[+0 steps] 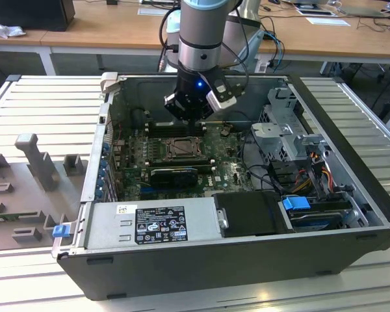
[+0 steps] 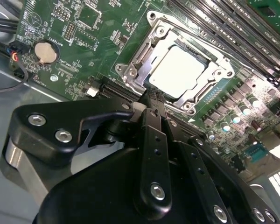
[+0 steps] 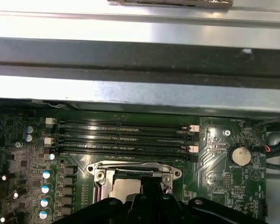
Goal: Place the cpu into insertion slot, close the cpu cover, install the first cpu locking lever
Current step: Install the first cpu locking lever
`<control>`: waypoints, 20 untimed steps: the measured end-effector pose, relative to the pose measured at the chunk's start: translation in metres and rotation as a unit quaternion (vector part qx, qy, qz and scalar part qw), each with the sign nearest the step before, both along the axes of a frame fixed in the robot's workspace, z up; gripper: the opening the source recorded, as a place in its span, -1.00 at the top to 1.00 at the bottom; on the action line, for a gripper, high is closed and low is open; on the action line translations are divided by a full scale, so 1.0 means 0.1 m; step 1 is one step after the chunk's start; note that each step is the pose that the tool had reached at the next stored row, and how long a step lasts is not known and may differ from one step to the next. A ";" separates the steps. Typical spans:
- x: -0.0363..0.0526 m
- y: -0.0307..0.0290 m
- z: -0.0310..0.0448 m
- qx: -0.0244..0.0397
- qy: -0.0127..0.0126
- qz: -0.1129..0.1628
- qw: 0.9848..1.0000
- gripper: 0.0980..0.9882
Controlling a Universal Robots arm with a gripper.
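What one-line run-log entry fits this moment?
cpu: seated in insertion slot | cpu cover: down | gripper: at socket edge

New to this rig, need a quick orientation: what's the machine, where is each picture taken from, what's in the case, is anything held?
A single robot arm with a black gripper reaches down into an open computer case, seen from outside in the exterior view. The two wrist views ride on the arm and look down at the green motherboard. In the second wrist view, the pale cpu lies in the insertion slot, and the metal cpu cover is down around it. The gripper's closed fingers sit at the cover's edge, holding nothing that I can see. The first wrist view also shows the memory slots.
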State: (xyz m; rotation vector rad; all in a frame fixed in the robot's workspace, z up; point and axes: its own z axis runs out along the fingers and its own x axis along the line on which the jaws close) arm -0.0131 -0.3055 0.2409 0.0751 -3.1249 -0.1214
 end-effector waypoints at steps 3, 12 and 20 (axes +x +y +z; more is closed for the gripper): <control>0.000 0.000 0.100 0.000 0.000 0.000 1.000 0.98; 0.000 -0.188 0.082 -0.001 0.000 0.000 1.000 0.98; -0.007 -0.396 0.044 -0.001 0.000 0.000 1.000 0.98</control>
